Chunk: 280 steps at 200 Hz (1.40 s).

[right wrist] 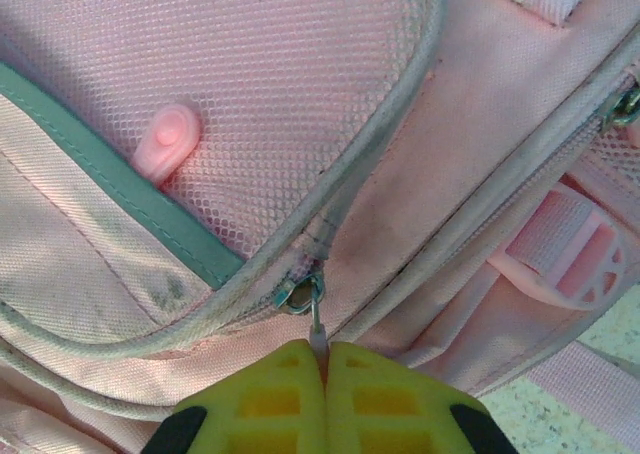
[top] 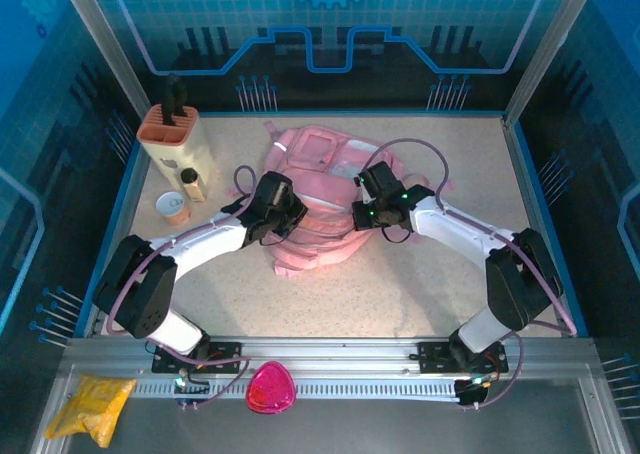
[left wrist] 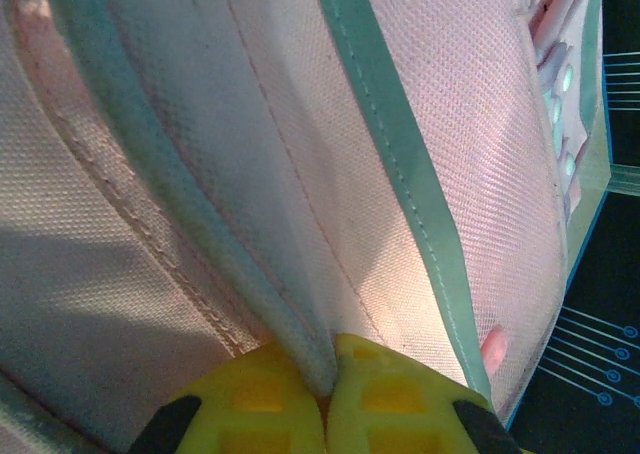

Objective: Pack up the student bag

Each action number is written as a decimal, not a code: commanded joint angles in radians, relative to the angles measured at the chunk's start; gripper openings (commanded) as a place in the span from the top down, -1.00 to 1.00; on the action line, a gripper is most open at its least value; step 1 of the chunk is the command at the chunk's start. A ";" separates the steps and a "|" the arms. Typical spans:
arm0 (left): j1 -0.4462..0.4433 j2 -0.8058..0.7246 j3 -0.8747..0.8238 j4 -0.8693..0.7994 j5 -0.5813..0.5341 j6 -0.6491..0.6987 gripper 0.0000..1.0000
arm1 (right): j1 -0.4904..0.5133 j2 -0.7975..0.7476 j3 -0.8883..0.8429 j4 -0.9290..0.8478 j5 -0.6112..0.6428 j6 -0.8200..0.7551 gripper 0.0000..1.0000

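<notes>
The student bag, a soft pink backpack, lies flat in the middle of the table. My left gripper rests on its left side. In the left wrist view the yellow jaws are shut on a piped seam of the bag's fabric. My right gripper sits on the bag's right side. In the right wrist view it is shut on the small zipper pull, just below the metal slider at the end of a mesh pocket's zip.
A beige holder with an orange top stands at the back left, with a small bottle and a round tub beside it. On the front ledge lie a yellow packet and a pink pouch.
</notes>
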<state>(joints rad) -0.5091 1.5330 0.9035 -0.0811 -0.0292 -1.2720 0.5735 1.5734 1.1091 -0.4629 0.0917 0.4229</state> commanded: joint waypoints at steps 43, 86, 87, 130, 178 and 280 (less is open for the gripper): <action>0.044 -0.116 0.010 -0.175 -0.041 0.243 -0.11 | -0.073 -0.144 0.004 -0.056 0.020 -0.066 0.14; 0.168 -0.327 -0.003 -0.437 -0.319 0.479 -0.99 | -0.279 -0.291 -0.159 0.071 0.194 -0.002 -0.99; 0.173 -0.332 -0.005 -0.441 -0.330 0.487 -0.98 | -0.284 -0.294 -0.164 0.077 0.200 0.000 -0.99; 0.378 -0.443 -0.205 -0.205 -0.607 0.803 -0.99 | -0.442 -0.280 -0.365 0.494 0.394 -0.130 -0.99; 0.441 -0.344 -0.510 0.553 -0.470 1.143 -0.99 | -0.522 -0.072 -0.458 0.852 0.280 -0.295 -0.99; 0.481 0.030 -0.537 1.052 -0.176 1.259 -0.99 | -0.516 -0.032 -0.721 1.376 0.018 -0.411 -0.99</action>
<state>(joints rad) -0.0608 1.5497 0.3527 0.8558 -0.2619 -0.0265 0.0616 1.5425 0.3626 0.7826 0.1181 0.0319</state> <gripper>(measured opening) 0.993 0.995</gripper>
